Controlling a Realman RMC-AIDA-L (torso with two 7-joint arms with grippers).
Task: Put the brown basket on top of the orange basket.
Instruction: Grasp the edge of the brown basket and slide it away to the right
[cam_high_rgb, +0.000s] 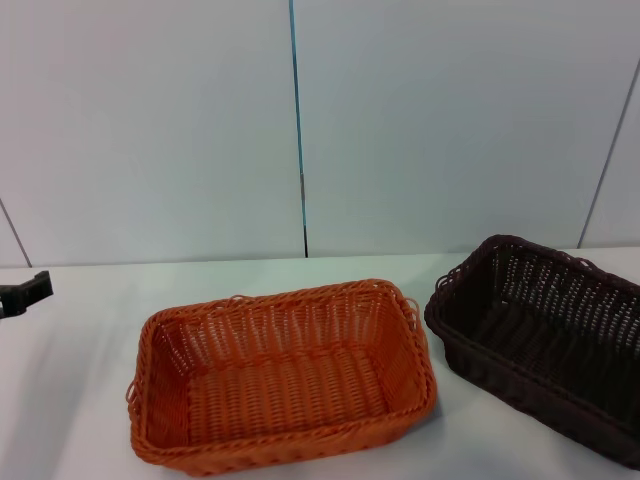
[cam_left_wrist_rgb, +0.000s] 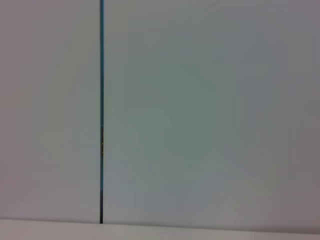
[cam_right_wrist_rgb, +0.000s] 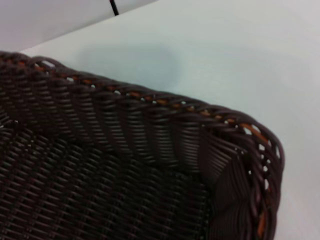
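The brown basket sits on the desk just right of the orange basket, their near corners almost touching. My right hand hovers over the brown basket's corner; I cannot tell its grip. My left hand idles far left. Lifting carelessly, I could snag the orange basket's rim and drag it.

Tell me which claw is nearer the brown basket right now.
Right. Its wrist camera looks straight into the brown basket from close above a corner, though the right claw itself isn't visible. The left claw sits at the table's far left edge, beyond the orange basket.
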